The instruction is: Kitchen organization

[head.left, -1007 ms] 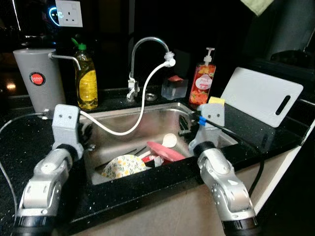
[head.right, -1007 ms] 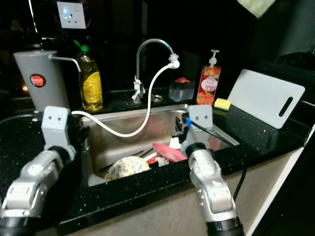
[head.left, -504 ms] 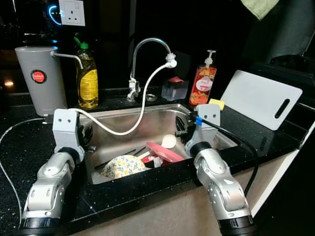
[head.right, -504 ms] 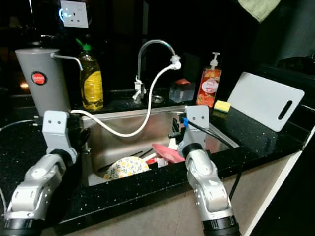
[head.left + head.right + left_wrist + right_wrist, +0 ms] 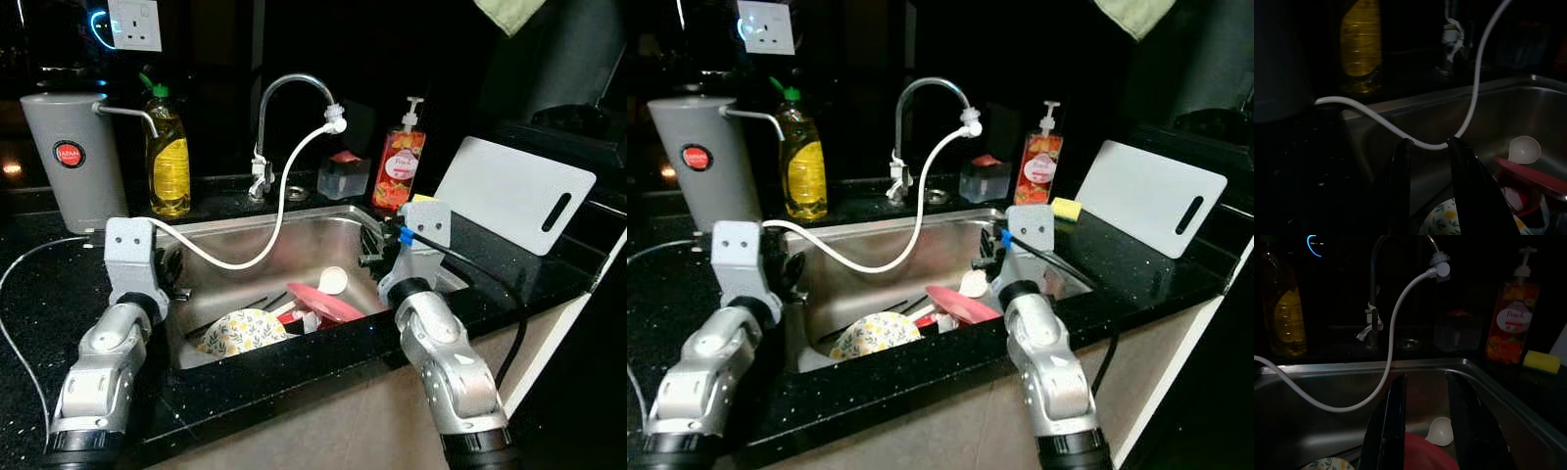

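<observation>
Both tools hover over the steel sink [image 5: 323, 230] set in the black speckled table [image 5: 549, 279], and each is empty with its two black fingers held apart. The left tool [image 5: 1429, 147] sits at the sink's left rim, the right tool [image 5: 1425, 382] at its right rim. Below and ahead of the right tool lies a red plate [image 5: 328, 302], tilted on other dishes, with a white spoon [image 5: 333, 280] resting just beyond its far edge. Between the two tools, lower in the basin, sits a round plate [image 5: 235, 331] with a yellow and green flower pattern, leaning against the near wall. A white hose [image 5: 279, 211] sags from the tap [image 5: 294, 93] down across the basin and passes just ahead of the left tool's fingertips [image 5: 1403, 144]. Beyond the left tool stand a grey canister [image 5: 64, 157] and a yellow bottle [image 5: 168, 162] with a green cap. Beyond the right tool stand a red soap pump [image 5: 402, 166], a clear box [image 5: 343, 176] and a yellow sponge [image 5: 1068, 208], and a white board [image 5: 514, 191] leans to its right.
</observation>
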Robot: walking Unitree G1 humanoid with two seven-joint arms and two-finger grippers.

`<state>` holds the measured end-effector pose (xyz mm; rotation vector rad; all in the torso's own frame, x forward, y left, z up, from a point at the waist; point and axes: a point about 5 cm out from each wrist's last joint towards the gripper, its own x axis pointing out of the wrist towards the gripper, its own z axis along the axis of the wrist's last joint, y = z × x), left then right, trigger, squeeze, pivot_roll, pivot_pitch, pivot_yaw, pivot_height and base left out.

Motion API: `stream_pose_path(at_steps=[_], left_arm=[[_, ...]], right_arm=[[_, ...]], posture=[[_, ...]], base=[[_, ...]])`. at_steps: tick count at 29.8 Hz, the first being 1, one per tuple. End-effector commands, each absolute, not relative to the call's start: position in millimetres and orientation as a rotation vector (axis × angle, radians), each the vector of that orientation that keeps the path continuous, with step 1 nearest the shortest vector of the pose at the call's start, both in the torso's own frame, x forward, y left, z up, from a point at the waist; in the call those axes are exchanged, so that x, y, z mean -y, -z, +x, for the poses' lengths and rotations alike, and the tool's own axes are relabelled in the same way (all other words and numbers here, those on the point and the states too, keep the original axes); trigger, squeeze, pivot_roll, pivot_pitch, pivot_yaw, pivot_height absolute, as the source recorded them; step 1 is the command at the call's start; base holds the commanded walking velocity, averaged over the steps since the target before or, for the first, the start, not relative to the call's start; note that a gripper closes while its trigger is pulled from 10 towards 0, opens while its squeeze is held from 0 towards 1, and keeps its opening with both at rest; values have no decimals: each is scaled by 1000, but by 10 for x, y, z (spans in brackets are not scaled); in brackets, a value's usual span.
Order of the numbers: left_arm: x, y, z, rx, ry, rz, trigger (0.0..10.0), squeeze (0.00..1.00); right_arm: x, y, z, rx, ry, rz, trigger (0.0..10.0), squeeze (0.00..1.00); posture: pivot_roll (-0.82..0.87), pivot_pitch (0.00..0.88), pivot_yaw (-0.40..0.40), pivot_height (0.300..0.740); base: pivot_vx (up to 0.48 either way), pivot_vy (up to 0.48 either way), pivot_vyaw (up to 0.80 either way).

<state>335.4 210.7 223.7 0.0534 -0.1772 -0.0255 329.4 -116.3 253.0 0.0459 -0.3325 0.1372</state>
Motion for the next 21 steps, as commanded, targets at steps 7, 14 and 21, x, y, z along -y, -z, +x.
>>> stream_pose_path(at_steps=[7,14,21], left_arm=[[-2032,-2186,3403,162,37,112,10000,0],[-2053,-2207,3393,182,12,106,10000,0],[-2037,-2194,3404,175,20,114,10000,0]], right_arm=[[1179,-2504,3294,329,-115,48,10000,0],[1130,-2506,3290,327,-144,44,10000,0],[1118,-2521,3299,332,-136,56,10000,0]], posture=[[-75,0,-47,740],[-63,0,-62,740],[-69,0,-52,740]], base=[[0,0,0],[0,0,0],[0,0,0]])
